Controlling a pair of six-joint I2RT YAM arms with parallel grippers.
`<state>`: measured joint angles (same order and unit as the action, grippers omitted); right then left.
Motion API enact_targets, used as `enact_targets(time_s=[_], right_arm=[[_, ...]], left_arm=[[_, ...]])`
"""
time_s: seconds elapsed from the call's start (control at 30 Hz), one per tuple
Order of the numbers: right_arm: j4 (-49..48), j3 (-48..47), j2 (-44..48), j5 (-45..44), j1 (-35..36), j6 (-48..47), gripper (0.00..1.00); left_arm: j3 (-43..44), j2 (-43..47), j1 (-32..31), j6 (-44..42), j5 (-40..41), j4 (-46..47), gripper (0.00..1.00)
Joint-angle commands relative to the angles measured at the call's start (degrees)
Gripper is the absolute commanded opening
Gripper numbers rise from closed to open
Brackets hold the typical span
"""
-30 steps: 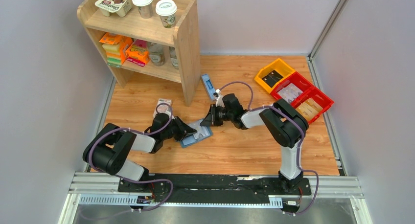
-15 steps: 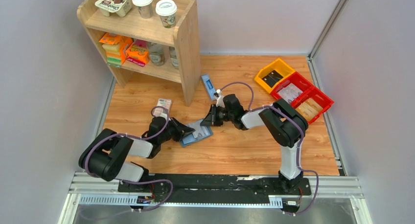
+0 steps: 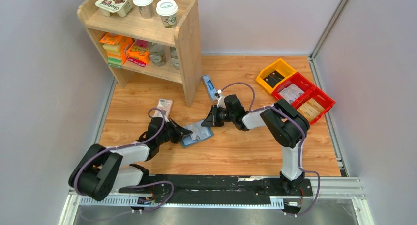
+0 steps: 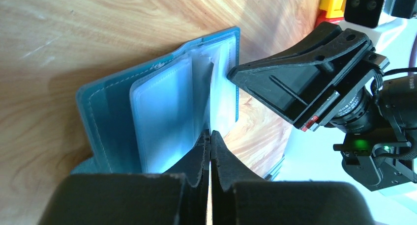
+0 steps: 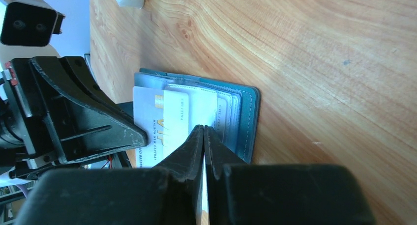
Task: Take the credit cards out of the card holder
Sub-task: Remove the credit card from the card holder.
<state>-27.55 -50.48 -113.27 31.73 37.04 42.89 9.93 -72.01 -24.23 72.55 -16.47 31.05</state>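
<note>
The teal card holder (image 3: 200,134) lies open on the wooden table between both grippers, its clear inner pockets fanned out (image 4: 157,112). A white credit card (image 5: 147,112) with gold lettering sticks out of a pocket on the left gripper's side, and a cream card (image 5: 175,122) lies next to it. My left gripper (image 3: 184,133) (image 4: 210,134) is shut at the holder's left edge, a thin white edge pinched between its fingers. My right gripper (image 3: 211,121) (image 5: 203,128) is shut on the holder's opposite edge, over the pocket panels (image 5: 223,112).
A wooden shelf unit (image 3: 189,43) with cups and packs stands at the back left. A narrow blue-and-white box (image 3: 209,86) lies by its foot, and a pink patterned pack (image 3: 164,106) lies behind the left gripper. Yellow (image 3: 287,68) and red bins (image 3: 328,103) sit at the right.
The left gripper's jaws have closed at the holder's left edge. The left arm's elbow has swung down and to the left. The right arm and the holder have stayed put.
</note>
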Motion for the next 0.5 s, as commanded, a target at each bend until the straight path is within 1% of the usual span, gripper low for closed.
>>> enact_targets(time_s=[0.0, 0.03, 0.07, 0.1, 0.13, 0.23, 0.37, 0.47], right_arm=[[8.39, 2.75, -3.71, -6.50, -0.47, -2.82, 0.06], [8.39, 2.58, -3.80, -6.41, -0.47, -2.82, 0.06], [8.39, 2.49, -3.71, -6.24, -0.39, -2.90, 0.06], [8.39, 2.40, -3.71, -6.15, -0.47, -2.90, 0.06], [8.48, 2.23, -3.71, -6.06, -0.47, -2.99, 0.06], [8.74, 1.88, -3.10, -5.62, -0.47, -3.17, 0.07], [10.06, 0.91, -1.52, -5.10, -0.47, -3.96, 0.08], [11.37, -0.14, 0.07, -4.92, -0.39, -4.48, 0.10]], left_arm=[[4.65, 7.83, -0.03, -6.09, 1.87, -18.54, 0.00], [5.61, 10.98, -0.03, -6.80, 3.53, -24.22, 0.00], [5.97, 12.23, -0.03, -7.59, 4.33, -26.37, 0.00], [6.32, 15.20, -0.03, -7.86, 5.91, -30.39, 0.00], [6.67, 17.67, -0.03, -8.04, 7.49, -32.96, 0.00], [7.12, 21.46, -0.03, -8.48, 9.52, -39.99, 0.00], [8.43, 25.33, -0.03, -10.15, 11.37, -46.23, 0.00], [9.05, 29.45, -0.03, -11.38, 12.95, -47.83, 0.00]])
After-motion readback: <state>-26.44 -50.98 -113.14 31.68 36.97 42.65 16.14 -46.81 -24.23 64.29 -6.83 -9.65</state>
